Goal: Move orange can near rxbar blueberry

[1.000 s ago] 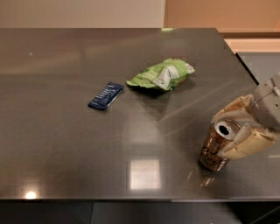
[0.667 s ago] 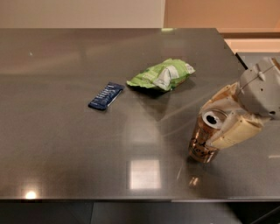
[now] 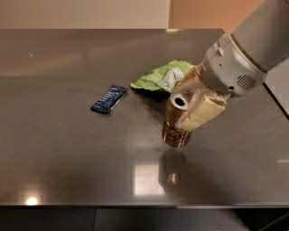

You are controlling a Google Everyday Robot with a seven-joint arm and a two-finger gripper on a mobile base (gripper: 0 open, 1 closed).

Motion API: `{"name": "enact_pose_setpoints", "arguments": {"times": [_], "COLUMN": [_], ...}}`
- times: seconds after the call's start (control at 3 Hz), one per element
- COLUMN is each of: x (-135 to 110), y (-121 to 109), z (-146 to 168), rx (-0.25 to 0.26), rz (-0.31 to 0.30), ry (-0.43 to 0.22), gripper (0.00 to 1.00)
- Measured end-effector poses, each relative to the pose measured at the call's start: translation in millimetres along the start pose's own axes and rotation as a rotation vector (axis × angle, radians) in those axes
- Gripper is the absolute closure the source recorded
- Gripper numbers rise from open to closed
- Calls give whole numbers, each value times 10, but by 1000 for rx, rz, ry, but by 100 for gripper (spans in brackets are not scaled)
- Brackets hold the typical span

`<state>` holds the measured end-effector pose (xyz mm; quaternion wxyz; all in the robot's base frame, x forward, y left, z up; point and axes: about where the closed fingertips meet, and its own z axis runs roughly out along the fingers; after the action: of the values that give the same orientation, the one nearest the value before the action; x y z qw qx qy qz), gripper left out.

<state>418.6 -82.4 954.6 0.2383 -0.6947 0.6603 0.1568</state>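
Copper-orange metal drink can (image 3: pixel 174 131) clamped in cream two-finger gripper (image 3: pixel 186 110), tilted, right of flat navy-blue bar wrapper (image 3: pixel 109 99).

Single view: you look down obliquely from the near edge of the dark steel table (image 3: pixel 67 149) toward the far wall (image 3: pixel 81 13). The cream two-finger gripper (image 3: pixel 178 115), clamping the copper-orange metal can (image 3: pixel 174 135), sits close, right of centre.

Dim, warm light. Lamp glare marks the table (image 3: pixel 67 149) near its front edge; the gripper (image 3: pixel 184 113), right of centre, gripping the can (image 3: pixel 174 133), mirrors faintly below.
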Motion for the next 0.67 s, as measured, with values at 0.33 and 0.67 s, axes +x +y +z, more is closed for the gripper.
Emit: {"name": "enact_pose_setpoints", "arguments": {"times": [0.33, 0.67], "x": [-250, -369], "y": [-252, -560], "z": [177, 366], "rx": [1, 3], "rz": [-38, -66], "ry": [-9, 0], "gripper": [100, 100]}}
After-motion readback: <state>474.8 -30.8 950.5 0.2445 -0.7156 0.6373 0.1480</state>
